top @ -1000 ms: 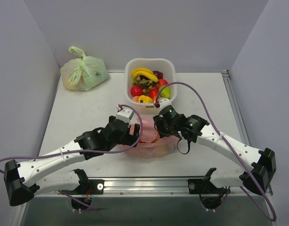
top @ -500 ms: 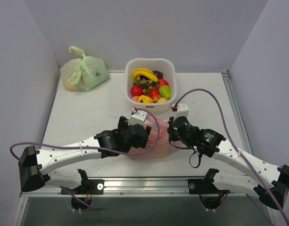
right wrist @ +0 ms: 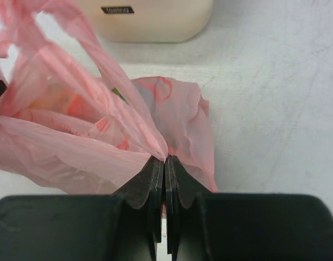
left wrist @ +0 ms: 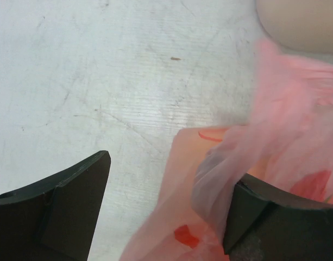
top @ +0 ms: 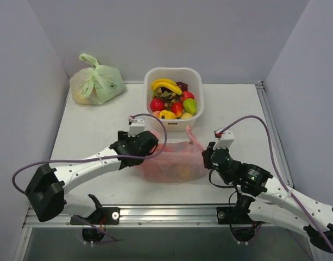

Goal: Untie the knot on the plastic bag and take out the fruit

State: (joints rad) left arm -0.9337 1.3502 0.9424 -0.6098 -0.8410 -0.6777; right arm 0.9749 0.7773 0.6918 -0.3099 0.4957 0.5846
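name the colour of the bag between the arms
The plastic bag is translucent pink; right wrist view.

No legible text. Small dark label (right wrist: 117, 9) on white basket (right wrist: 155, 27) wall: characters blurred, unreadable. On plastic bag (left wrist: 296, 109), red print patches (left wrist: 186, 235): shapes only.

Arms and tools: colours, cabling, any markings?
Left arm and right arm: white link shells, black joint housings, a white camera block at each wrist. An exposed purple cable loops along each. Left tool and right tool: two plain matte-black wedge fingers. Small markings on the black housing near the right wrist; no sleeves visible.
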